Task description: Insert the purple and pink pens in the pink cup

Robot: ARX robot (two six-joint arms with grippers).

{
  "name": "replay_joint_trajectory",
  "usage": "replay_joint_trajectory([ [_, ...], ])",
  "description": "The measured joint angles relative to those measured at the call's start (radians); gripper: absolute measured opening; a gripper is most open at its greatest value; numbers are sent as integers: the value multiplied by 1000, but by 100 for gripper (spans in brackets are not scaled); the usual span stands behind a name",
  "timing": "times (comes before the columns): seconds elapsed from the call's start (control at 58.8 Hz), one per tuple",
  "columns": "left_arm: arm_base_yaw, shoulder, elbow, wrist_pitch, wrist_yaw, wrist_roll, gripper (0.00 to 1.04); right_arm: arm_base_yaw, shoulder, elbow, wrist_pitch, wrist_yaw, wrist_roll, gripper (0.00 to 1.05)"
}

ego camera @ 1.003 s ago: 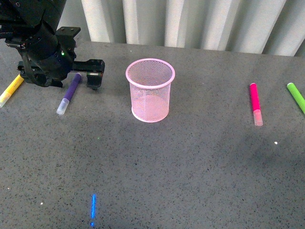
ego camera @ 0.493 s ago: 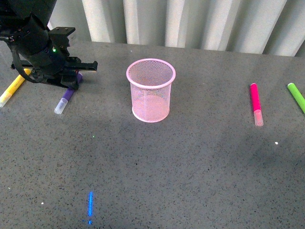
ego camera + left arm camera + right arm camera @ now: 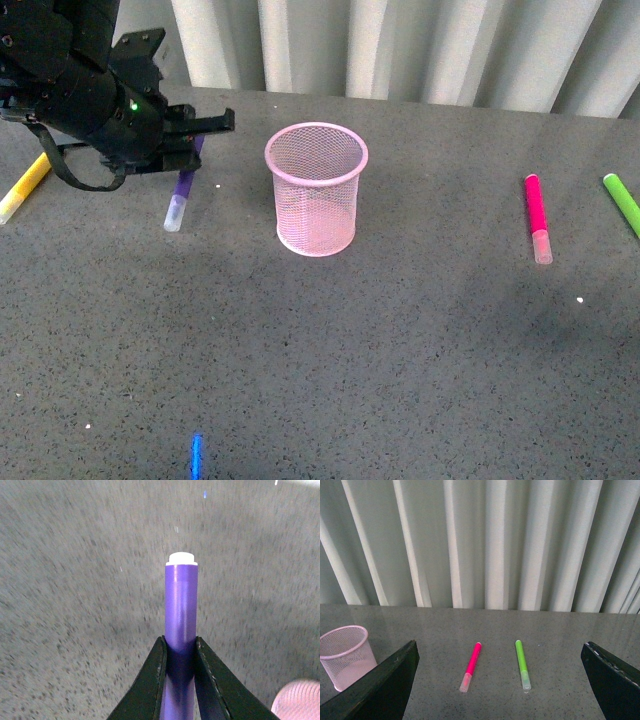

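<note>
Gripping the purple pen (image 3: 183,187) in my left tool (image 3: 199,137) at upper left, I am holding it tilted, cap pointing down; the pink cup (image 3: 315,212) is standing to its right, mouth up, at centre.

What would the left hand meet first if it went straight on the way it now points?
Likely the table, touched first by its purple pen; the pink cup lies aside.

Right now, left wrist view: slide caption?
Left gripper clamps thick purple marker pen; grey speckled tabletop behind, pink wire-mesh cup nearby.
</note>
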Motion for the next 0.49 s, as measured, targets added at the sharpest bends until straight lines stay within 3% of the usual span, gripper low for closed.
replay_joint_trajectory([
  [0.153, -8, -82, -94, 244, -148, -21, 12, 0, 0, 0, 0, 0, 0, 98],
  [0.306, -36, -186, -205, 501, -232, -56, 12, 0, 0, 0, 0, 0, 0, 98],
  [0.493, -190, -245, -335, 851, -248, -117, 12, 0, 0, 0, 0, 0, 0, 98],
])
